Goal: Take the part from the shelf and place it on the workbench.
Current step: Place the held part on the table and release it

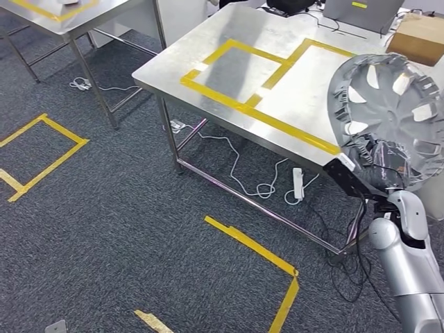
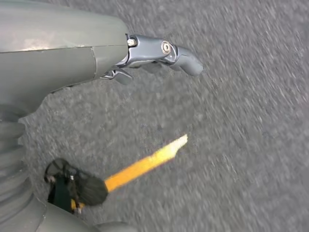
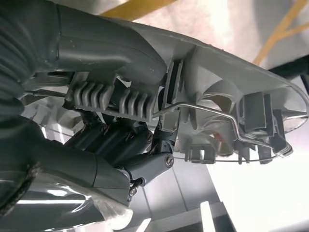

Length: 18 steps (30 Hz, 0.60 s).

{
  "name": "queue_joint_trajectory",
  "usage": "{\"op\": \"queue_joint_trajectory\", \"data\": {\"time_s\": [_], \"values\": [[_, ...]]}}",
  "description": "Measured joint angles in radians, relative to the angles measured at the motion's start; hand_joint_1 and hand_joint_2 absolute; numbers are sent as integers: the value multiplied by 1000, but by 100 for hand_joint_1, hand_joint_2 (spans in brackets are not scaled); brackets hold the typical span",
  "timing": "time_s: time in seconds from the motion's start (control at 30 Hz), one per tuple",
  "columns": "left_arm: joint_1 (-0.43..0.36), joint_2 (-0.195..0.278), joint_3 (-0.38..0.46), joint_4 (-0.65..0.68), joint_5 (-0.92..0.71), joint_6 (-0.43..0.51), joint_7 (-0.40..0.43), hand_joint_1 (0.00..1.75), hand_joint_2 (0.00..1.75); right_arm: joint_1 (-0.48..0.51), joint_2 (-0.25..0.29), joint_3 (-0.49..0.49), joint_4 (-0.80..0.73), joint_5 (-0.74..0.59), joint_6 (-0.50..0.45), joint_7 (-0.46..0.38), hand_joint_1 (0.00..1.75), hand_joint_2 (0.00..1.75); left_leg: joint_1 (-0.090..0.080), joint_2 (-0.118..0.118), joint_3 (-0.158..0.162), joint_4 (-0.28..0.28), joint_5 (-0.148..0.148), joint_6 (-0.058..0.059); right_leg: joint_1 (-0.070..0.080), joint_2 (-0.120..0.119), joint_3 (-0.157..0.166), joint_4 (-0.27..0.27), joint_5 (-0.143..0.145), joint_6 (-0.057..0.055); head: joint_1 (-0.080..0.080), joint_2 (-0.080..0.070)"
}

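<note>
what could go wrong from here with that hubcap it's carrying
The right hand grips the wheel cover by its rim alone, so the broad disc may slip or tilt. It hangs at the workbench edge and might clip it. Cables lie on the floor under the bench, a tripping risk.

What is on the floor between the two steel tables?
In the head view, between the workbench and the other table lies grey carpet with a white cable.
</note>
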Motion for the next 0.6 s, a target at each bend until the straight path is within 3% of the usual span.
{"op": "queue_joint_trajectory", "data": {"time_s": [0.1,0.17,0.2,0.27,0.33,0.37,0.47,0.53,0.6], "values": [[-2,1,0,0,-4,-4,-5,0,175,3,0,3,30,0,-7,-14,175,175,-2,-3,-6,4,-3,-11,2,1,13,-17,-5,-16,0,0],[-2,0,0,0,-8,-3,-5,0,175,4,0,4,43,-1,-11,-17,175,175,-1,2,-15,31,-21,-20,-2,-1,17,-18,-6,-27,-4,0],[-3,0,0,0,-10,-2,-5,0,175,4,0,5,47,-1,-13,-18,175,175,1,5,-34,71,-42,-26,-4,-2,20,-19,-7,-31,-7,0],[-4,-1,-1,0,-11,-1,-5,0,175,4,0,5,51,-1,-17,-18,175,175,5,11,-99,202,-95,-36,-3,-4,26,-19,-11,-38,-13,0],[-2,-1,0,0,-11,-1,-5,0,175,4,0,6,54,-1,-20,-19,175,175,7,13,-151,291,-109,-37,-1,-4,33,-19,-18,-40,-13,0],[-1,-1,0,0,-11,-1,-5,0,175,4,0,6,55,-2,-20,-18,175,175,7,13,-152,283,-88,-34,-1,-4,39,-19,-22,-40,-13,0],[-1,1,-1,0,-12,-1,-5,0,175,4,0,6,56,-4,-20,-18,175,175,0,14,-80,104,19,-15,1,-5,59,-21,-38,-34,-13,0],[-3,2,-1,0,-12,0,-5,0,175,6,0,6,57,-4,-20,-17,175,175,-6,15,-45,25,34,-1,2,-4,63,-23,-44,-24,-13,0],[-4,2,-1,0,-13,1,-6,0,175,7,0,7,58,-4,-21,-18,175,175,-8,15,-36,6,22,8,2,-5,66,-24,-41,-10,-13,0]]}}
